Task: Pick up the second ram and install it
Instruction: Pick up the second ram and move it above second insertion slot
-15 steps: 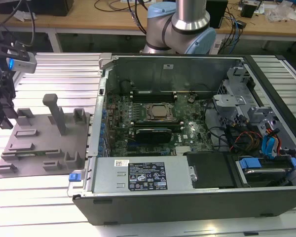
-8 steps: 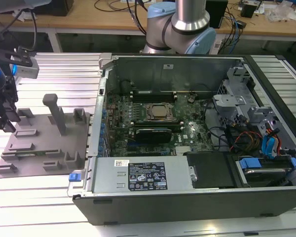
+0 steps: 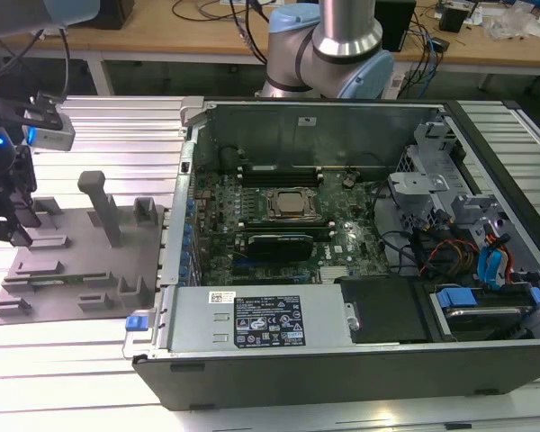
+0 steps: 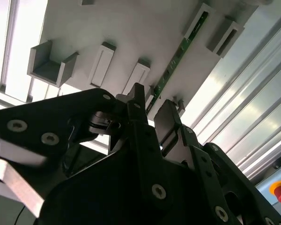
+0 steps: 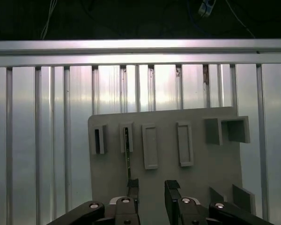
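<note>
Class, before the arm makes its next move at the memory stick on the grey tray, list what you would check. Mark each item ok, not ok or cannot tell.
1. The second ram sits on edge in its holder on the grey tray: ok.
2. The gripper is open, with a gap between its fingers: ok.
3. The gripper is over the tray, at the ram's near end: ok.
4. The ram is centred in that gap: cannot tell. In the first wrist view it lines up with one finger; in the second wrist view it runs toward the gap.
5. The computer case is open, with its motherboard exposed: ok.
6. One of the memory slots is free: cannot tell.
</note>
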Controlling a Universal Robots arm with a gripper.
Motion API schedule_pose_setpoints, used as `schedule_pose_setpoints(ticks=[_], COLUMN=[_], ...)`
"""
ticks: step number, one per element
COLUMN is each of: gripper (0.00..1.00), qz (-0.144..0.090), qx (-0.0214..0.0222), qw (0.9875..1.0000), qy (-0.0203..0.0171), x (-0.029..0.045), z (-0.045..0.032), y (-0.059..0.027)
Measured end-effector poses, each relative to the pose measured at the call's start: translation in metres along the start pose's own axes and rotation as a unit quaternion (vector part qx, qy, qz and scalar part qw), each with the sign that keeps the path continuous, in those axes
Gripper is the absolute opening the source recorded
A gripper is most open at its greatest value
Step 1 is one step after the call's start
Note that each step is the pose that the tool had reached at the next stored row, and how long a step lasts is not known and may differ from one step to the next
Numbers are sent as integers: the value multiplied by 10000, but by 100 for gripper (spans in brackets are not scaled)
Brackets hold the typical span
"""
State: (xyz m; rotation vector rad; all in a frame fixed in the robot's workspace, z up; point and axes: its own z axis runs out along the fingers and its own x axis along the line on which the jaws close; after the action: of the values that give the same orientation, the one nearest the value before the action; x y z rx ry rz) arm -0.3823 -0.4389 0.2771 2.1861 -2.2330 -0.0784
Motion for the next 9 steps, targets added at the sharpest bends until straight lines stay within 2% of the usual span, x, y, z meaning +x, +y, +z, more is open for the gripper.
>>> schedule_pose_setpoints(ticks=[6, 9], gripper=[34, 34], qz=[0, 0], qx=[0, 0], qw=[10000, 10000], qy=[0, 0], x=[2, 17], z=[88, 180], y=[-4, -9])
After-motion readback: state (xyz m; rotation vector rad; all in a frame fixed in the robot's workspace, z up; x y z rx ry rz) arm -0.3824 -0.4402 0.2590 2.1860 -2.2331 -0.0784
